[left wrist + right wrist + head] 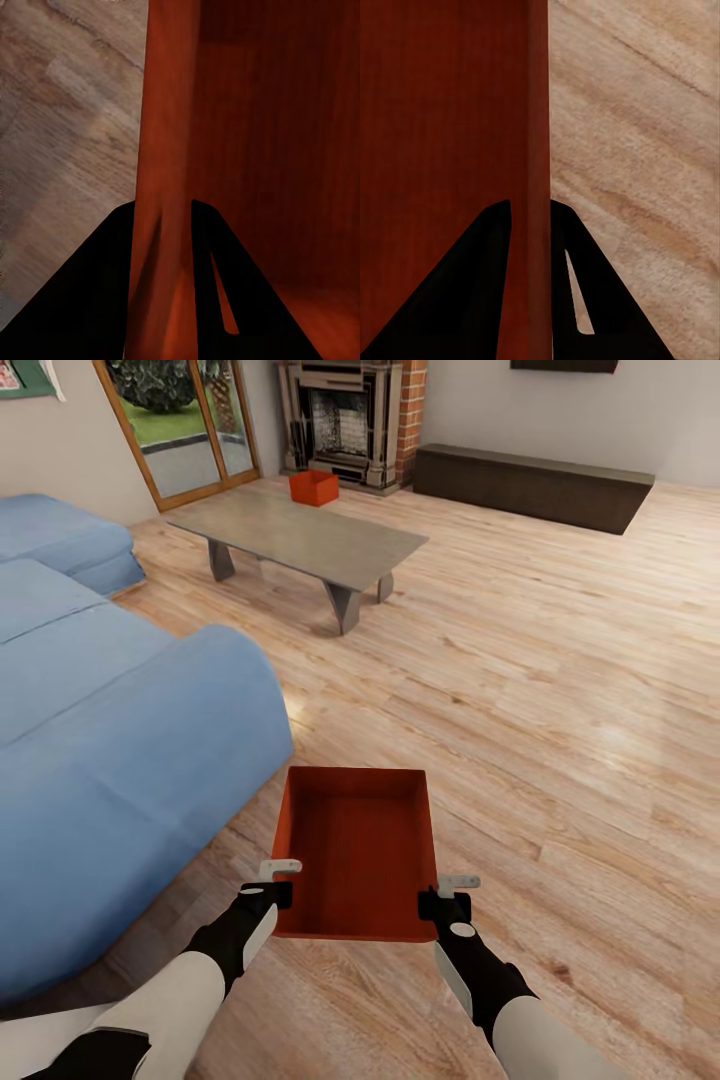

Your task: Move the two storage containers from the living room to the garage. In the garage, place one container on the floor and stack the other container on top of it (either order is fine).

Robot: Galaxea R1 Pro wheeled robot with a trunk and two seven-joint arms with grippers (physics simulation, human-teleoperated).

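Though fingertips seem hidden | both grippers (278, 882) (446, 894) clamp container (360, 850) walls

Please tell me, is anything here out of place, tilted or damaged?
Nothing stands out. The near storage container is level, gripped by the left gripper and right gripper on opposite walls. The second container sits upright beyond the grey table.

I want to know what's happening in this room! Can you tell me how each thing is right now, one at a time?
Near storage container: open-topped, empty, held by both side walls.
Left hand: shut on the container's left wall.
Right hand: shut on the container's right wall.
Far storage container: open-topped, sitting on the wood floor by the fireplace, untouched.
Grey table: standing, bare top.
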